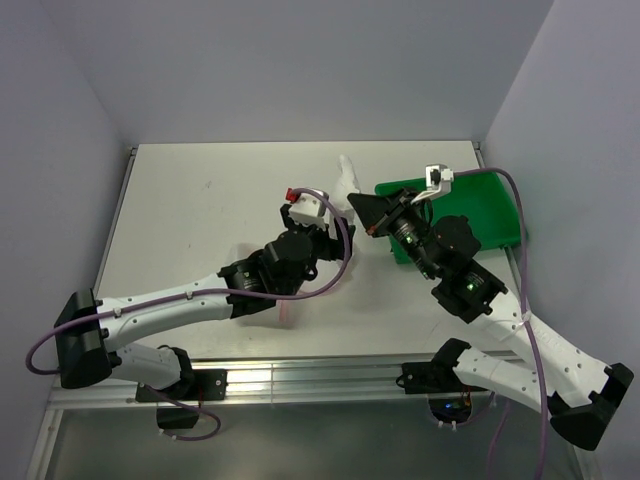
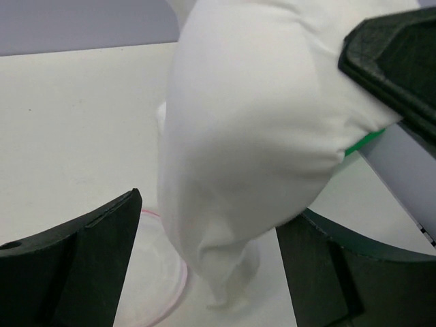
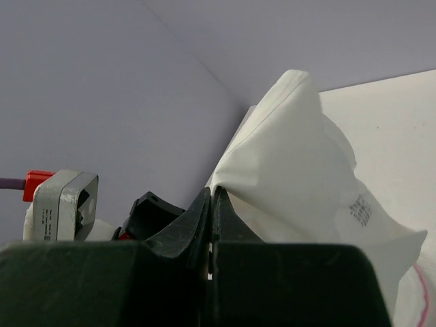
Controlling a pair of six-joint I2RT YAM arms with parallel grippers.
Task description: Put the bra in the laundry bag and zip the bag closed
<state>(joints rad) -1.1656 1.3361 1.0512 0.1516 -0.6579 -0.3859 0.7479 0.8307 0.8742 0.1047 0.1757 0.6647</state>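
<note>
The top camera is looking down from above and behind my bases, taking in the whole table (image 1: 200, 200) from far off. My two wrist cameras are staring out past their own fingers (image 2: 75, 266), very near, from opposite sides. All three are sharing the bra (image 2: 259, 136).

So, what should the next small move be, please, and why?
Probably close the left gripper on the bra: the right gripper, jaws shut, holds it hanging beside the bag's pink rim, and the left gripper flanks it, jaws open.
</note>
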